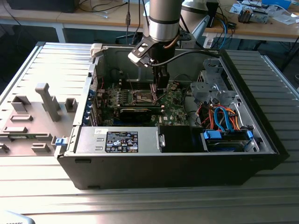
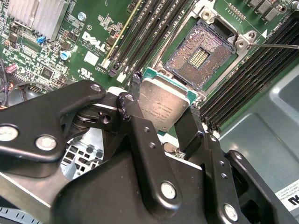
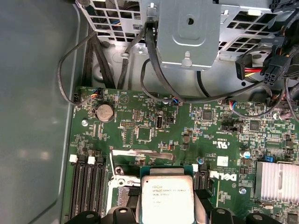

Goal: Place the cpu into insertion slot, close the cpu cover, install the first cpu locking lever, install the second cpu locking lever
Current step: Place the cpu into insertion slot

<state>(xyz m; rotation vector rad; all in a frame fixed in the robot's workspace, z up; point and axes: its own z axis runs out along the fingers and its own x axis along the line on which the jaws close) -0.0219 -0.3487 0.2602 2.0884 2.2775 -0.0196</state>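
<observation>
1. The open computer case [image 1: 163, 168] lies on its side on a ribbed table [image 1: 42, 196], with the green motherboard [image 1: 175, 100] as its floor. The Universal Robots arm [image 1: 164, 18] reaches down into it from the far side
2. The gripper [image 1: 161, 86] hangs low over the motherboard. The insertion slot [image 1: 144, 97] sits close beside it, toward the exterior view's left and a little nearer, not beneath it
3. In the second wrist view the black fingers [image 2: 133, 126] are drawn narrow and clamp two opposite edges of the cpu [image 2: 163, 105]. They hold it flat, with its silvery lid facing the camera
4. The relation that matters is the offset. The insertion slot [image 2: 198, 53] lies just past the chip's leading corner and apart from it, so the cpu is beside the socket and not above it. The chip is square, so it has no long axis, and its edges look roughly parallel to the slot's silver rim
5. The second wrist view shows the slot's contact field bare and uncovered. The first wrist view shows the cpu [image 3: 167, 198] from the other side, with a piece of the slot's rim [image 3: 122, 192] peeking out beside it
6. A silver strip [image 3: 142, 155] stands at the slot's far edge. It may be the cpu cover raised, though I cannot tell for sure
</observation>
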